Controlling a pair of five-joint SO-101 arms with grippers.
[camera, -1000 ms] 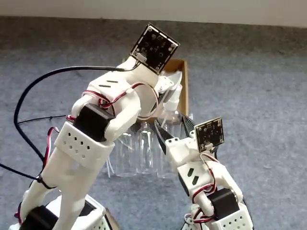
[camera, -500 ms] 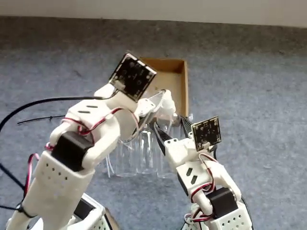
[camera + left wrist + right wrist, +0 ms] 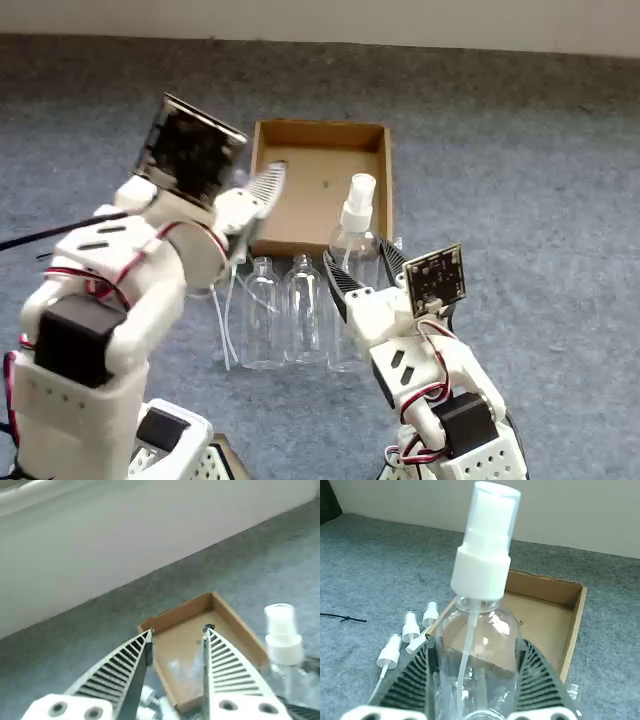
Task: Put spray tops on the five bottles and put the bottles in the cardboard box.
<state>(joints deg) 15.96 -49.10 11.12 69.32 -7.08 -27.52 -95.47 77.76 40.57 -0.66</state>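
Observation:
A clear bottle (image 3: 355,245) (image 3: 475,645) with a white spray top (image 3: 358,200) (image 3: 487,540) stands upright just in front of the cardboard box (image 3: 310,190) (image 3: 545,610). My right gripper (image 3: 358,262) (image 3: 475,675) is shut on the bottle's body. My left gripper (image 3: 262,190) (image 3: 177,630) hangs open with nothing in it above the box's near left corner (image 3: 187,645). The capped bottle (image 3: 282,635) stands off to its side. More clear bottles (image 3: 262,300) (image 3: 303,298) without tops lie beside the held one.
Four loose spray tops (image 3: 411,626) (image 3: 430,613) (image 3: 390,652) lie on the grey carpet beside the box. Thin spray tubes (image 3: 228,335) lie next to the uncapped bottles. A black cable (image 3: 342,618) runs across the carpet farther out.
My left arm has swung left and drawn back from the top of the held bottle, uncovering the box and the spray top. The right arm has kept still.

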